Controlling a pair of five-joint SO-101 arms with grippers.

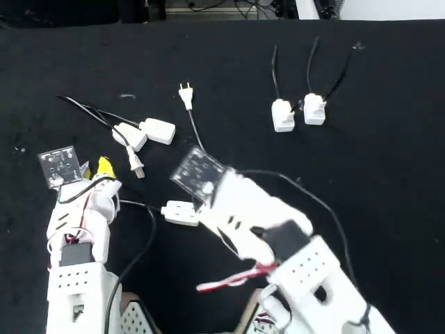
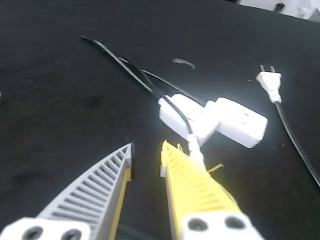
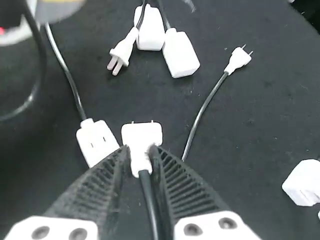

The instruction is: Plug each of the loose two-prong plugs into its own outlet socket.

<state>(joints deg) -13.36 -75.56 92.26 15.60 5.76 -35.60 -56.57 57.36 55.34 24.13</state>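
Right hand point(image 3: 139, 150) clamps a white plug point(image 3: 141, 134), its rear half hidden; left hand point(image 2: 147, 146) is spread apart.

Right arm's circuit board point(image 1: 198, 172) is all blur, and a white outlet block point(image 3: 303, 189) gets clipped lower right.

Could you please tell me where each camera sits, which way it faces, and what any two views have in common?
High view: fixed above, looking down on the black table, showing the left arm and right arm.
Left wrist view: on the left wrist, facing outlet sockets past its open left tool.
Right wrist view: on the right wrist, facing along the right tool, shut on a held plug.
Shared: both wrist views show the free plug.
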